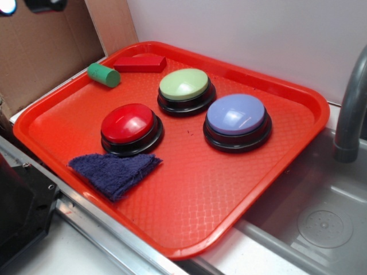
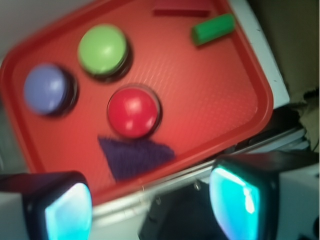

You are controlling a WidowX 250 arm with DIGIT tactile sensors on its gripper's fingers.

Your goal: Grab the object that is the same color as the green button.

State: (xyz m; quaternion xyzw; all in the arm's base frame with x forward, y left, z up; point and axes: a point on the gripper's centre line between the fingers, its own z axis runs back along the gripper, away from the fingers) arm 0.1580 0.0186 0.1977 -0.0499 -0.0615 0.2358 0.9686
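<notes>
A small green cylinder, the object (image 1: 104,75) (image 2: 213,28), lies on its side at the tray's far left corner, next to a flat red block (image 1: 140,63) (image 2: 181,8). The green button (image 1: 184,85) (image 2: 102,49), a pale-green dome on a black base, stands mid-tray at the back. In the wrist view my gripper (image 2: 152,205) hangs high above the tray's near edge, open, with nothing between its teal pads (image 2: 234,201). The gripper shows only partly in the exterior view, at the top left edge.
A red button (image 1: 128,123) (image 2: 132,111) and a blue-lavender button (image 1: 236,115) (image 2: 46,89) also stand on the red tray (image 1: 229,189) (image 2: 220,100). A dark blue cloth (image 1: 114,171) (image 2: 134,156) lies at the tray's front. A sink (image 1: 321,223) with a grey faucet (image 1: 350,109) is at the right.
</notes>
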